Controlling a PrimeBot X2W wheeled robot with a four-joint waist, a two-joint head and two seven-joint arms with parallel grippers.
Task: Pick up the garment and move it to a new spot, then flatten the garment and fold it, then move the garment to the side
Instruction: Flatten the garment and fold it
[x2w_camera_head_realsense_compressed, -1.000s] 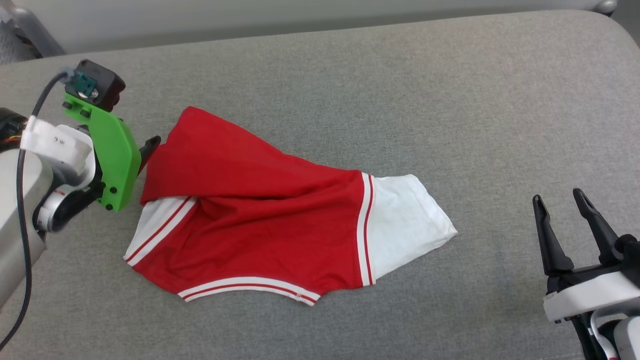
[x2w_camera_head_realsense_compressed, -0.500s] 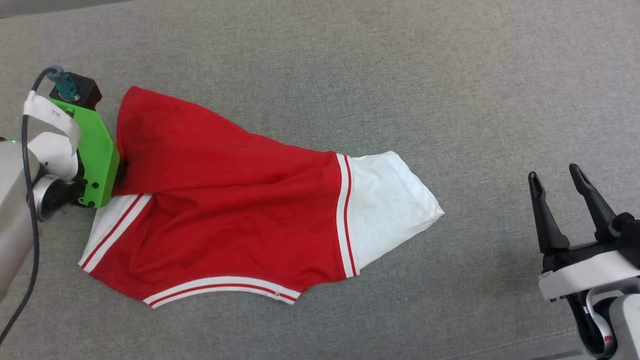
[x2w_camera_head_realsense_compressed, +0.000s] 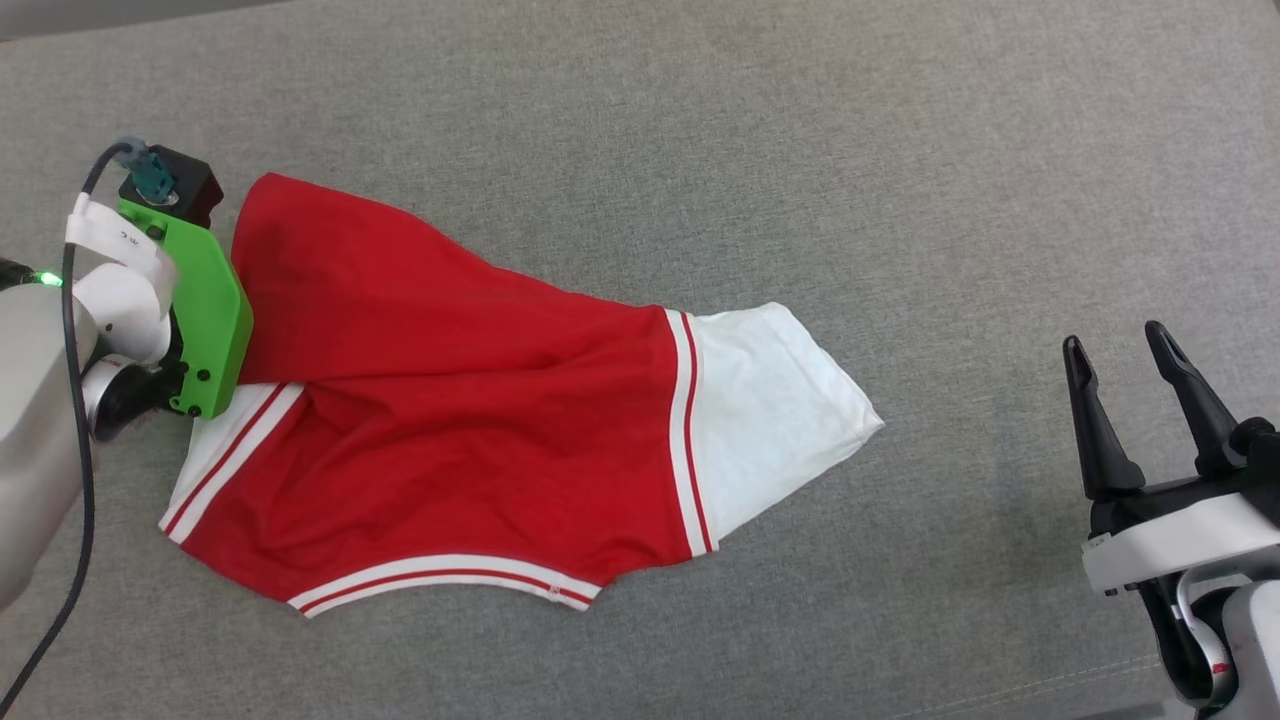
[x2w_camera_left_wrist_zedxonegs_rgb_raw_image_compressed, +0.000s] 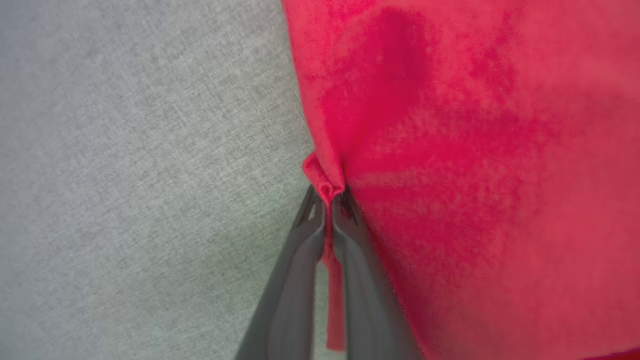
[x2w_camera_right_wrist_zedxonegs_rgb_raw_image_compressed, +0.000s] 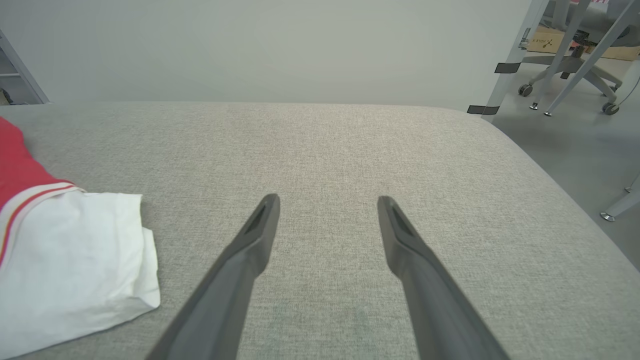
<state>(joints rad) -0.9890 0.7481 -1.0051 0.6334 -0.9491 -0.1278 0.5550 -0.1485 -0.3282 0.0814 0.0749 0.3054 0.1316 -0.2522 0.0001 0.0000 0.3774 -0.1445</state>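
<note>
The garment (x2w_camera_head_realsense_compressed: 450, 400) lies crumpled on the grey padded surface (x2w_camera_head_realsense_compressed: 800, 150), red body to the left and a white sleeve (x2w_camera_head_realsense_compressed: 770, 410) with striped trim to the right. My left gripper (x2w_camera_left_wrist_zedxonegs_rgb_raw_image_compressed: 327, 196) is shut on a small fold of red cloth (x2w_camera_left_wrist_zedxonegs_rgb_raw_image_compressed: 450, 150) at the garment's left edge. In the head view its fingers are hidden under the green wrist mount (x2w_camera_head_realsense_compressed: 205, 320). My right gripper (x2w_camera_head_realsense_compressed: 1113, 340) stands open at the lower right, apart from the garment. In the right wrist view, that gripper (x2w_camera_right_wrist_zedxonegs_rgb_raw_image_compressed: 327, 200) holds nothing and the white sleeve (x2w_camera_right_wrist_zedxonegs_rgb_raw_image_compressed: 75, 260) lies to its left.
The surface's rounded right edge (x2w_camera_right_wrist_zedxonegs_rgb_raw_image_compressed: 550, 175) drops to a grey floor with chair legs and castors (x2w_camera_right_wrist_zedxonegs_rgb_raw_image_compressed: 565, 65). A pale wall (x2w_camera_right_wrist_zedxonegs_rgb_raw_image_compressed: 275, 45) runs behind the surface. Bare grey fabric stretches between the sleeve and my right gripper.
The head camera tilted down, shifting the whole picture. My left gripper came down to the garment's left edge and closed on a fold of it. The right gripper stayed open.
</note>
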